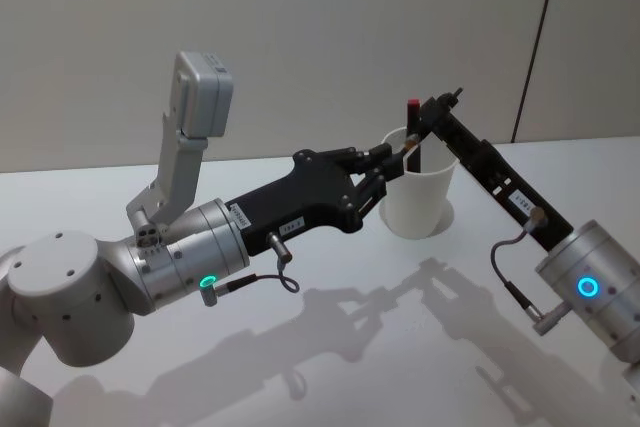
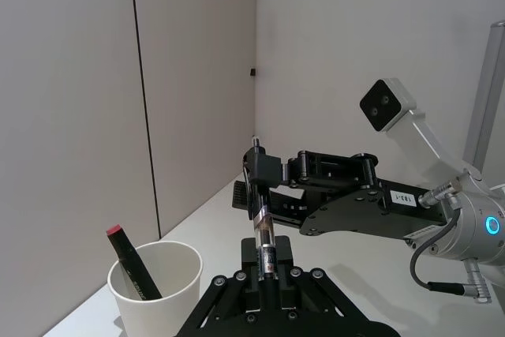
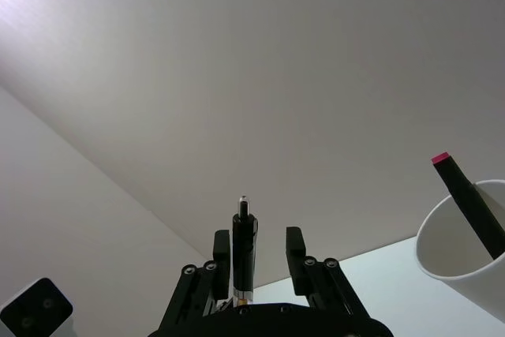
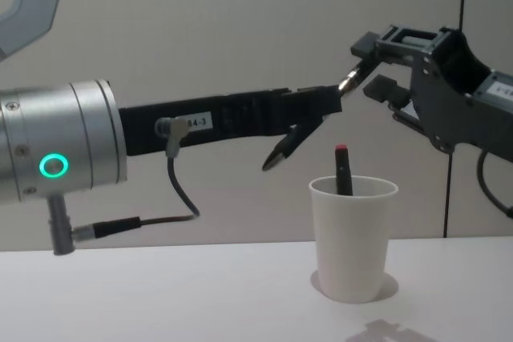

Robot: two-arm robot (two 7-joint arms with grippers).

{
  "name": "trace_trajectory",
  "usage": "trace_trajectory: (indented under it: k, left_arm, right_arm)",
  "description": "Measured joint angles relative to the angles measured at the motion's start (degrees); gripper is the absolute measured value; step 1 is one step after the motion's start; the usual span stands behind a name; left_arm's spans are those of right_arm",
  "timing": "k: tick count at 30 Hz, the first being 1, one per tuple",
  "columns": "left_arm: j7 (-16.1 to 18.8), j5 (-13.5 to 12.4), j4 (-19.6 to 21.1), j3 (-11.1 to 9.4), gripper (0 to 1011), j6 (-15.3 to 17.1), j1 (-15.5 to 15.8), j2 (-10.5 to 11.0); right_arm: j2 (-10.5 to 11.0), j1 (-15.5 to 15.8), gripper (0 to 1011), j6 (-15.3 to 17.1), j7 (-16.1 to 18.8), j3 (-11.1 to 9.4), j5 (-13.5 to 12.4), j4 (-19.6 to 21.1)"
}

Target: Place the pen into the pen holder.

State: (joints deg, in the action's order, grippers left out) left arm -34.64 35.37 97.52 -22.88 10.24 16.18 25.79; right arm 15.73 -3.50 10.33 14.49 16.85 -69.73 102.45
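- The white surface (image 1: 300, 367) carries only the pen holder (image 4: 353, 238), a plain paper cup standing upright toward the right. It looks light and easy to tip.
- My left end effector (image 2: 267, 262) reaches out level above and just left of the cup. It appears closed narrow on the lower barrel of the pen (image 2: 263, 222).
- My right end effector (image 3: 256, 242) comes in from the other side and meets the same pen at its upper end. Its jaws stand apart, with a gap on one side of the barrel.
- The pen hangs in the air above the cup's rim, not yet inside. It is stiff, slim, light and probably slick, so I'd grip mid-barrel.
- A red-capped pen (image 4: 342, 170) already leans inside the cup.
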Motion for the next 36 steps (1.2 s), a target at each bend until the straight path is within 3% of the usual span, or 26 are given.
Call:
trace_trajectory:
  k: [3, 6, 10, 36]
  left_arm:
    - [0.00, 0.00, 0.00, 0.00, 128, 0.00, 0.00, 0.00]
    - [0.00, -0.01, 0.00, 0.00, 127, 0.00, 0.00, 0.00]
    - [0.02, -0.03, 0.00, 0.00, 127, 0.01, 0.00, 0.00]
    - [-0.04, 0.00, 0.02, 0.00, 118, 0.00, 0.00, 0.00]
  right_arm:
    - [0.00, 0.01, 418, -0.05, -0.04, 0.01, -0.01, 0.01]
    - [0.00, 0.02, 259, -0.15, -0.08, 0.05, -0.04, 0.05]
    - [0.00, 0.04, 169, -0.19, -0.06, 0.08, -0.10, 0.10]
    - [0.00, 0.06, 147, -0.35, -0.37, 0.07, -0.06, 0.09]
